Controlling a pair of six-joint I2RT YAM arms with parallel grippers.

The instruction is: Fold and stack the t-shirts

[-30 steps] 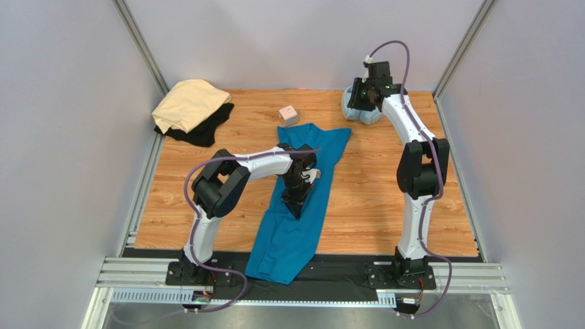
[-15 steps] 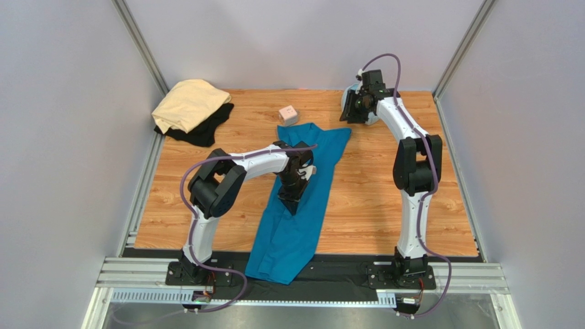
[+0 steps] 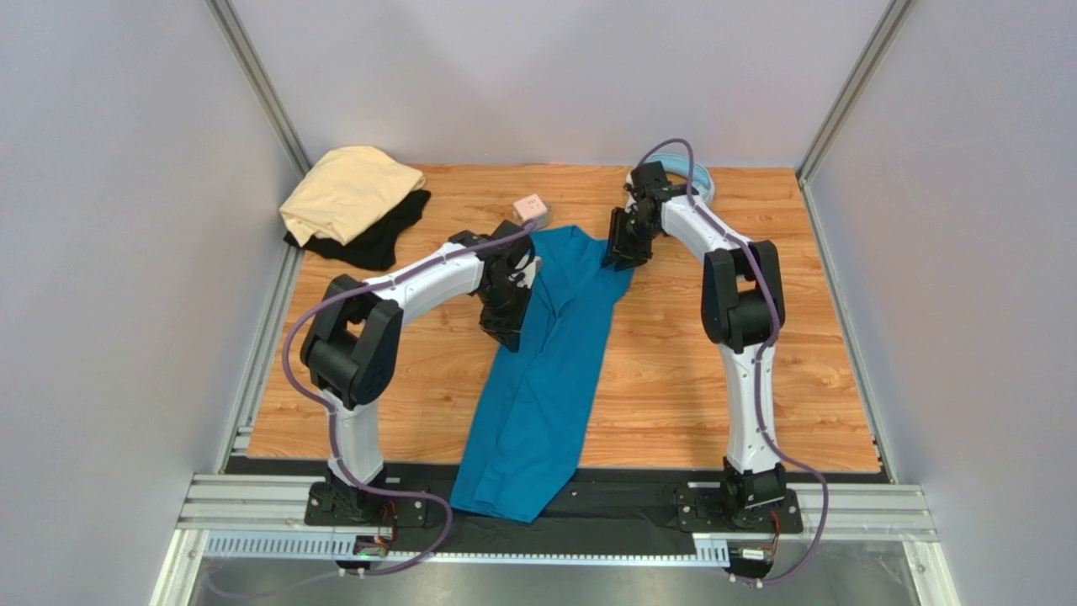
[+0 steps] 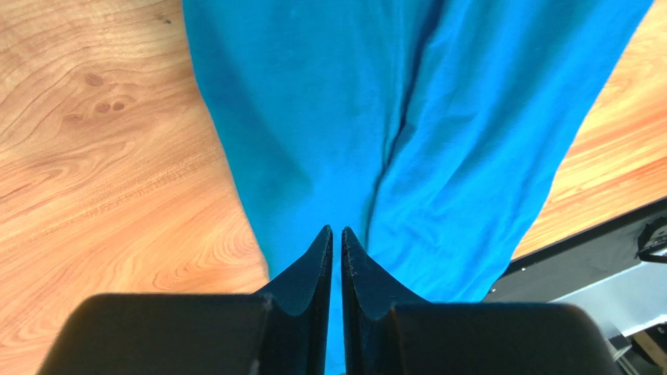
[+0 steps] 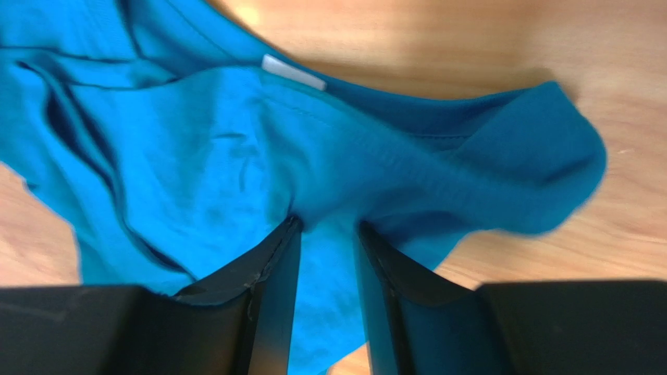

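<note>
The teal shirt is lying from the counter's middle toward six o'clock. Wrist views are showing the left hand barely apart and the right hand apart over cloth near a white tag unseen from overhead.

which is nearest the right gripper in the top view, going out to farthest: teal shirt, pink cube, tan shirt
From the right gripper:
1. teal shirt: directly under it, at the shirt's far right corner.
2. pink cube: to its left, just beyond the shirt's far edge.
3. tan shirt: much farther left, in the far-left corner.
</note>
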